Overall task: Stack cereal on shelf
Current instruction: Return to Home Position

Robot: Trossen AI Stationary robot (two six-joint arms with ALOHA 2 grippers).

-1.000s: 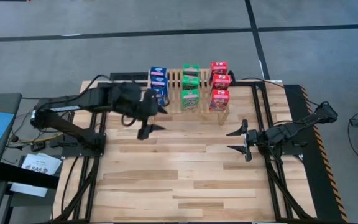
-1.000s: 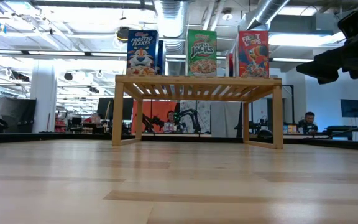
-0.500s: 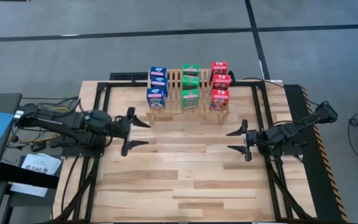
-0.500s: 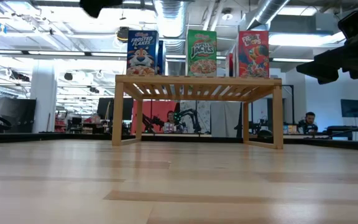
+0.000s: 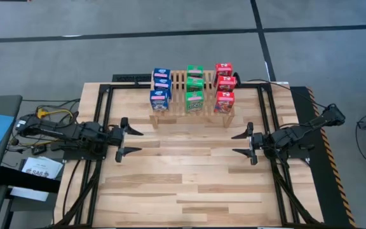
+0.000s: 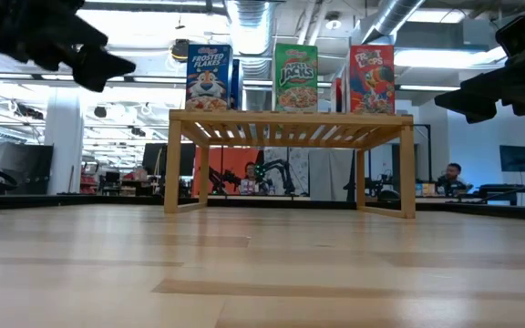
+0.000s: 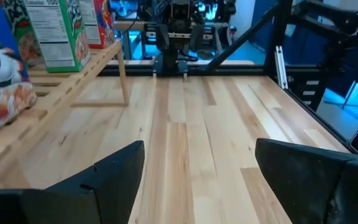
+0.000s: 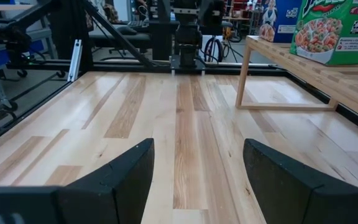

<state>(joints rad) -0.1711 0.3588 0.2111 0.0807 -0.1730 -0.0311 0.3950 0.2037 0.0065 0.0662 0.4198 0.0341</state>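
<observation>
Surface [image 5: 189, 184]: wood-plank top that carries the shelf at its far edge; the stretch in front of the shelf holds nothing but the two arms.

Shelf [image 5: 178, 86]: slatted wooden rack on short legs, standing level, with every box on top of it.

Left end effector [image 5: 138, 141]: raised high over the surface, in front of the shelf and out past its blue end, well apart from it. Its fingers are spread wide and hold nothing.

Right end effector [image 5: 234, 144]: in front of the shelf near its red end, clear of the legs. Its fingers are likewise spread wide, nothing between them.

Cereal: blue Frosted Flakes boxes [image 5: 159, 100] in a row at one end of the shelf, green Apple Jacks boxes [image 5: 194, 100] down the middle, red Froot Loops boxes [image 5: 224, 102] at the other end, all upright.

Risk: the stacking looks finished, so the main hazard is an arm swinging wide on its way home and clipping a shelf leg or a front box. The tall, light boxes would tip easily.

Count: one shelf; two arms; nine boxes, being three blue, three green, three red.
</observation>
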